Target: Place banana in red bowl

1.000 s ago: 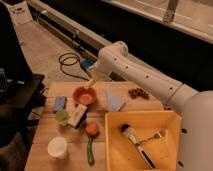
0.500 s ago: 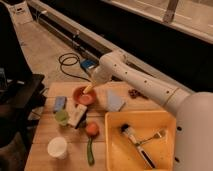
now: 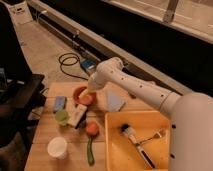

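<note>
Now arm is angling down-left; gripper is opening its pale yellow fingers over round, smooth red bowl.

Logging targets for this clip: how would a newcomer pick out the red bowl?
Find the wooden table. The red bowl sits near its far edge, under the gripper with the pale yellow fingers. It is the only round orange-red dish, unlike the yellow bin.

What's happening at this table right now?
The robot's arm reaches over the wooden table, with its pincer right above the red bowl. The pincer's pale yellow fingers show at its tip, low over the bowl. Nearby sit a white cup, a green vegetable and a yellow bin.
</note>
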{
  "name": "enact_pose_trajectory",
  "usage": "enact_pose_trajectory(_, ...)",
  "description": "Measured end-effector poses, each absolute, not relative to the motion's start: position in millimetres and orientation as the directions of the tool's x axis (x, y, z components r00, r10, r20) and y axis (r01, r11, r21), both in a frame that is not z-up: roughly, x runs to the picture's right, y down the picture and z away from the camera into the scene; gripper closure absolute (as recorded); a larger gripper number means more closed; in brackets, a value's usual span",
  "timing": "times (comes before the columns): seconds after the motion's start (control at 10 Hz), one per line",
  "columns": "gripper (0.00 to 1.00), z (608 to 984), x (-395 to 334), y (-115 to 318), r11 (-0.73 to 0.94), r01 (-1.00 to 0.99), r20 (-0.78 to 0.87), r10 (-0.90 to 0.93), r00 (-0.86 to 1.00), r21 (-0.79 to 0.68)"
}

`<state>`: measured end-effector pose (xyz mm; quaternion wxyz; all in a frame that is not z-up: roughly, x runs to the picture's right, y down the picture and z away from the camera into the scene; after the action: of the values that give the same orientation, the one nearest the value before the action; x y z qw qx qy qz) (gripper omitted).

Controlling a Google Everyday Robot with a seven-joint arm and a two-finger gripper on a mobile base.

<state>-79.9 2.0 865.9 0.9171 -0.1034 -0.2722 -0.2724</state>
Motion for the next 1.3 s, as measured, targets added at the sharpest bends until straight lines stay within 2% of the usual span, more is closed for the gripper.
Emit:
enact_pose_trajectory(0.2,0.47,866.4,-76.7,2.7,0.836,0.548,0.553,-0.437,0.71,-0.043)
enact_pose_trajectory(1.3,0.47,866.1,-78.3,2.7,0.835,0.549,0.554,-0.438,0.708,-0.042)
